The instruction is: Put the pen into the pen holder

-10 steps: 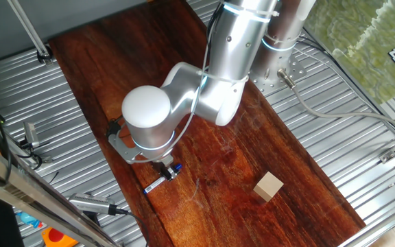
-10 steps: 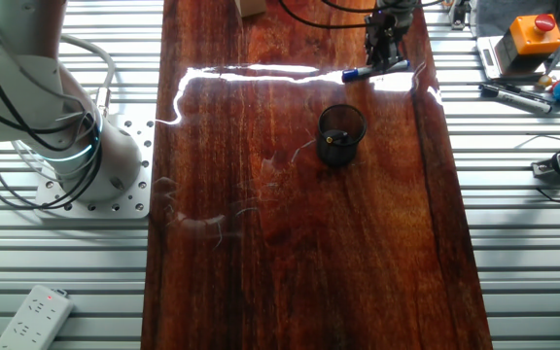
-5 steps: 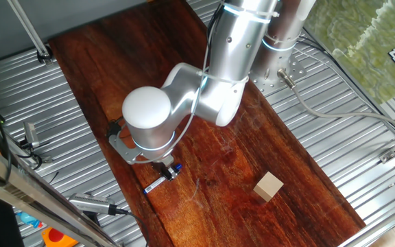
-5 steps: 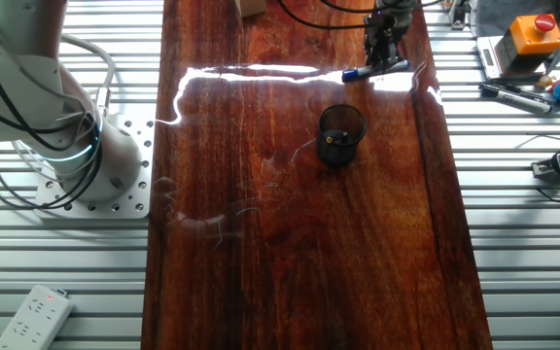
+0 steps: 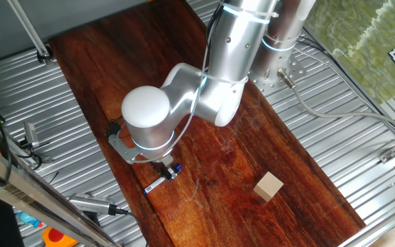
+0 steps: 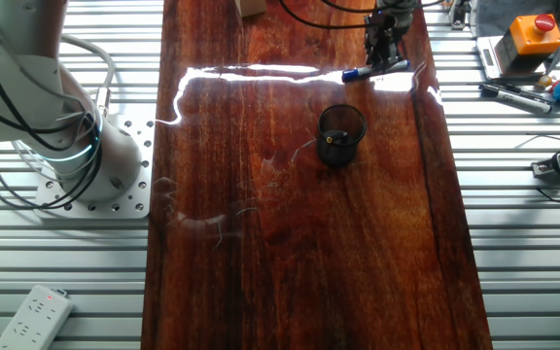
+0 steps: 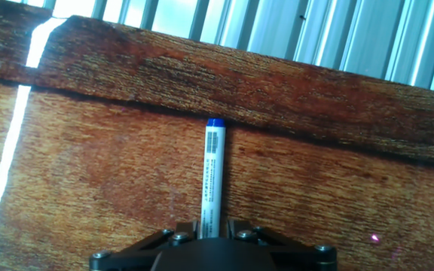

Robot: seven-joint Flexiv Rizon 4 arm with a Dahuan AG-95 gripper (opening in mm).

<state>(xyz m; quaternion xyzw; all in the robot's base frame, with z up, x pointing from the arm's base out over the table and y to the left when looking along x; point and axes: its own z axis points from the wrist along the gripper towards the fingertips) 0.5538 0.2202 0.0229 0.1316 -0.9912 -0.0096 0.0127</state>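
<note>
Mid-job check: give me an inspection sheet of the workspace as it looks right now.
Surface: dark wooden table, glare streak across the far end.
Pen: lying flat near the table edge, under the gripper.
Pen holder: upright, a small dark object inside, apart from the pen.
Clutter: wooden cube on the table; pens and an orange-button box off to the side.
Gripper: down over the pen; whether it grips cannot be told.
Cables: bundle at the arm base.
Surroundings: ribbed metal bench, power strip.
</note>
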